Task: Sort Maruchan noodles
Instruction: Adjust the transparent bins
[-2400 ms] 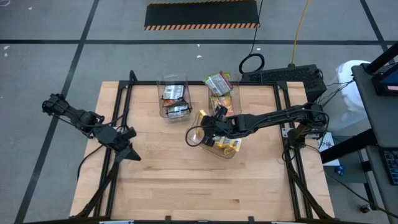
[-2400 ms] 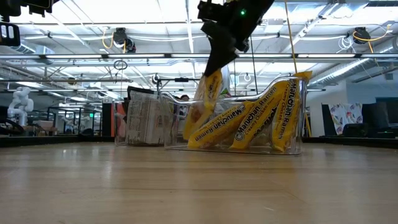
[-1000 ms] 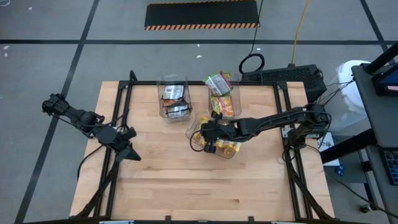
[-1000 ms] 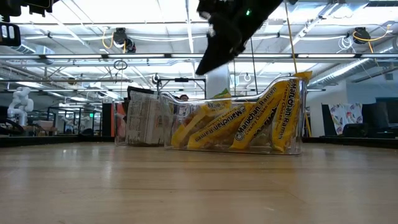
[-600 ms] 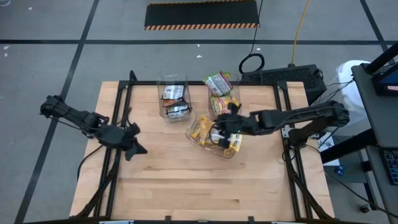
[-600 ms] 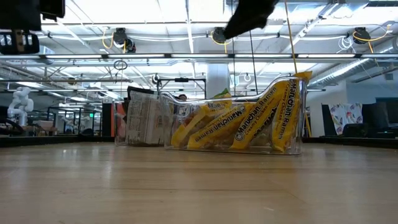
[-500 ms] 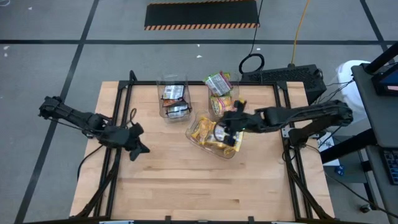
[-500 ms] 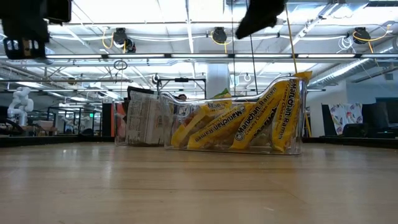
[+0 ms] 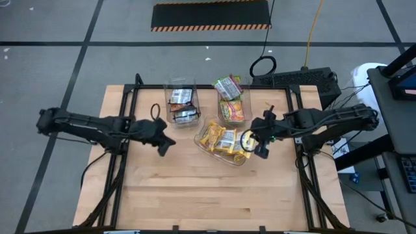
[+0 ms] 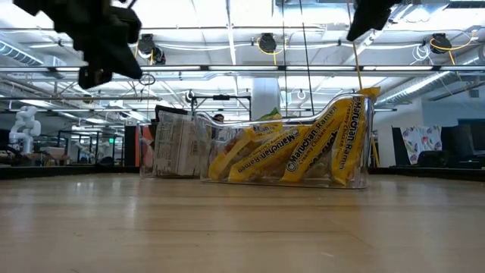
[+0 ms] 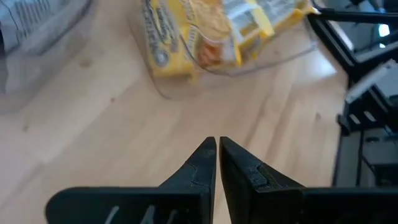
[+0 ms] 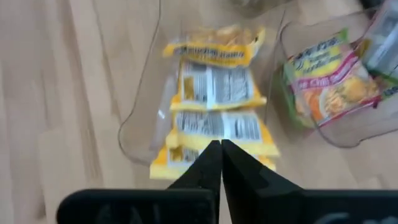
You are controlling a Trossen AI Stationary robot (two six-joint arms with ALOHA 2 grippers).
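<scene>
Above the yellow packets (image 9: pixel 223 138) in their bin (image 9: pixel 207 151), your right gripper (image 9: pixel 259 146) is clenched and empty; lift clear, left gripper (image 9: pixel 165 146) nearly shut

much is cut off or blurred
in the low view both arms run off the top edge; the print on the dark packets (image 9: pixel 181 97) in the back bin (image 9: pixel 170 88) is too small to read.

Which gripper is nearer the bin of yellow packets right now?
Right. The right gripper hangs just off the yellow bin, at its right end. The left gripper is farther off, over bare table to its left.
</scene>
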